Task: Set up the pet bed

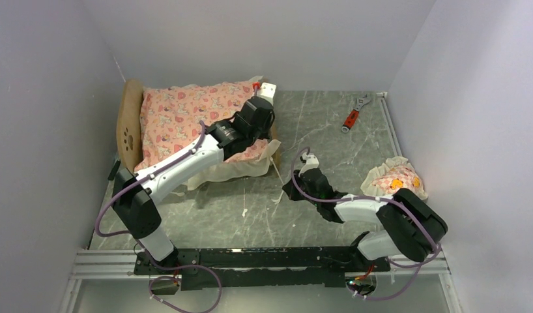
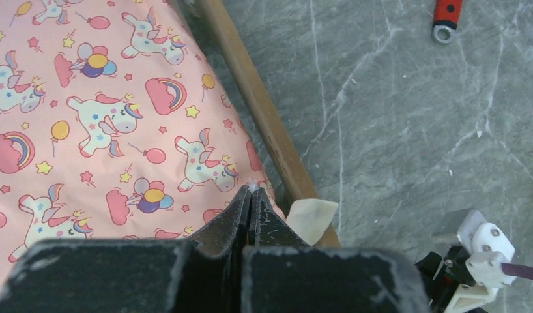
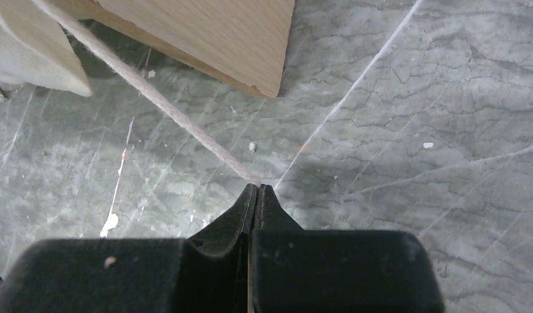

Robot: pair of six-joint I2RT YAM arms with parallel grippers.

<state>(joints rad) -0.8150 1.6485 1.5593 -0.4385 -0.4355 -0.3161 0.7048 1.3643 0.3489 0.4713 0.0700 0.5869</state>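
Left claw (image 2: pixel 251 190) first: its two black fingers are pressed flat together with no gap, hanging just above the foot end of the pink unicorn-print ruffled mattress (image 2: pixel 101 117). A white fleck sits at the tips (fabric or lint, I cannot tell), so I would not claim to hold anything. My right claw (image 3: pixel 257 190) is pinched closed as well, low over the grey marbled table (image 3: pixel 414 130). A thin pale strand (image 3: pixel 153 98) runs down to its tips; whether it is nipped there I cannot say.

From above, the small light-wood pet bed (image 1: pixel 128 124) with its rounded paw-print headboard sits at the far left of the table, about ten o'clock from my right claw. Its long axis runs roughly nine to three, headboard at nine and low footboard at three. The mattress lies on it, with the ruffle spilling over the near side. My left claw is over the foot end, and my right is just beside the near foot corner.

What looks undone is the small frilled cartoon-print pillow (image 1: pixel 395 179), at about three o'clock from my right claw and well apart from the bed. My right arm is clearly the nearer one to it. The headboard end, where I judge it belongs, lies the whole bed away at nine o'clock. A red-handled wrench (image 1: pixel 352 116) lies at one o'clock.
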